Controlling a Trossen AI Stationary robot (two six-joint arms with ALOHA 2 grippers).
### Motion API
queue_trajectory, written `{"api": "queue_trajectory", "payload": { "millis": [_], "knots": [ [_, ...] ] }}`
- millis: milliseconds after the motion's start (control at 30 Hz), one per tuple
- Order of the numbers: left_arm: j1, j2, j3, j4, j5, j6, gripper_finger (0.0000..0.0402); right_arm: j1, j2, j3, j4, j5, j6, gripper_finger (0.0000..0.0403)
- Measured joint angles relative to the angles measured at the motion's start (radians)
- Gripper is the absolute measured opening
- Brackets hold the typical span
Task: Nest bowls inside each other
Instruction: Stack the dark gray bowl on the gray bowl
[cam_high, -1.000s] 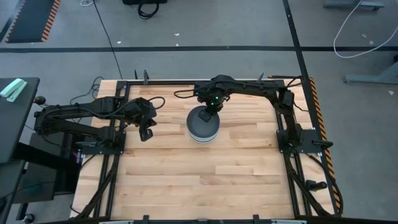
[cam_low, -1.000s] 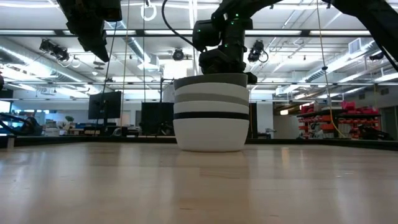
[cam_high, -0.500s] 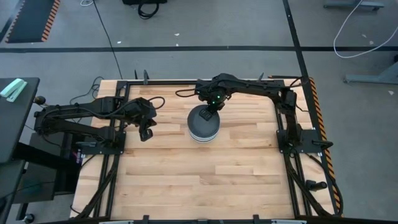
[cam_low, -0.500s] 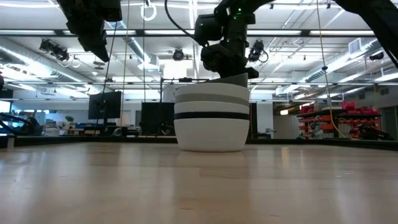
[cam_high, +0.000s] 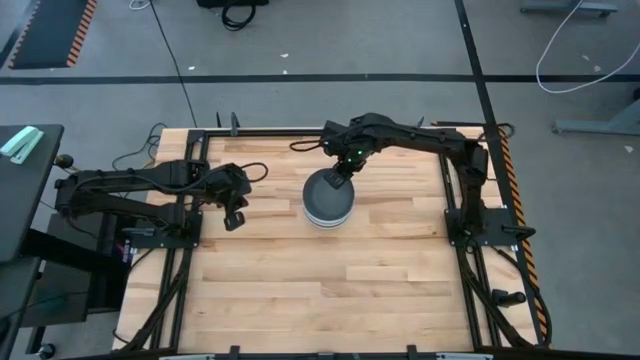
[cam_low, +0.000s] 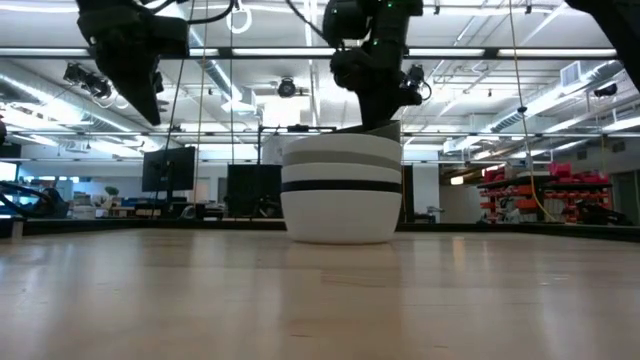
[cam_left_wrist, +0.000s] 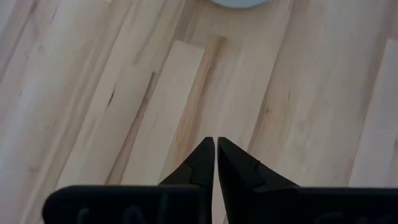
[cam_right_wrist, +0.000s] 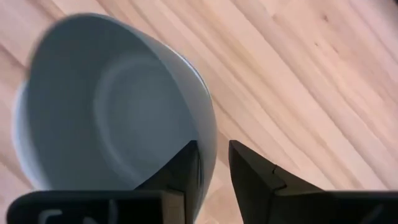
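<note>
The bowls stand nested in one stack (cam_high: 326, 203) (cam_low: 340, 190) at the middle of the table, the bottom white bowl resting on the wood. White, black and light grey bands show on its side, and a grey bowl (cam_right_wrist: 118, 106) sits on top. My right gripper (cam_high: 343, 176) (cam_low: 385, 118) (cam_right_wrist: 214, 155) is open just above the stack's far-right rim, one finger over the inside and one over the outside, touching nothing. My left gripper (cam_high: 232, 217) (cam_left_wrist: 216, 142) is shut and waits above the table, left of the stack.
Bare wood planks (cam_high: 330, 290) spread toward the near edge and on both sides of the stack. Black frame rails (cam_high: 190, 250) run along the table's left and right sides by the arm bases. The stack's edge (cam_left_wrist: 239, 3) shows in the left wrist view.
My right gripper has risen from the top bowl's rim and shifted a little toward the far right. The top grey bowl, first held higher and about level, now sits tilted in the stack, its left side sunk. My left gripper has drawn slightly toward the table's left.
</note>
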Motion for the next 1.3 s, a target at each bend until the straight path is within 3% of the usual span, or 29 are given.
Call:
{"api": "queue_trajectory", "payload": {
  "millis": [300, 600, 1100, 1300],
  "knots": [
    [0.0, 0.0, -0.003, 0.029, -0.005, 0.001, 0.0016, 0.059, -0.079, 0.0, 0.009, 0.048, 0.0, 0.0087],
    [0.0, 0.0, -0.003, 0.054, -0.008, 0.001, 0.0027, 0.1, -0.079, 0.0, 0.009, 0.077, -0.05, 0.0009],
    [0.0, 0.0, -0.003, 0.055, -0.008, -0.001, 0.0023, 0.023, -0.073, -0.192, 0.085, 0.076, -0.091, 0.0004],
    [0.0, 0.0, -0.003, 0.055, -0.016, 0.001, 0.0026, 0.005, -0.073, -0.196, 0.106, 0.075, -0.101, 0.0003]
  ]
}}
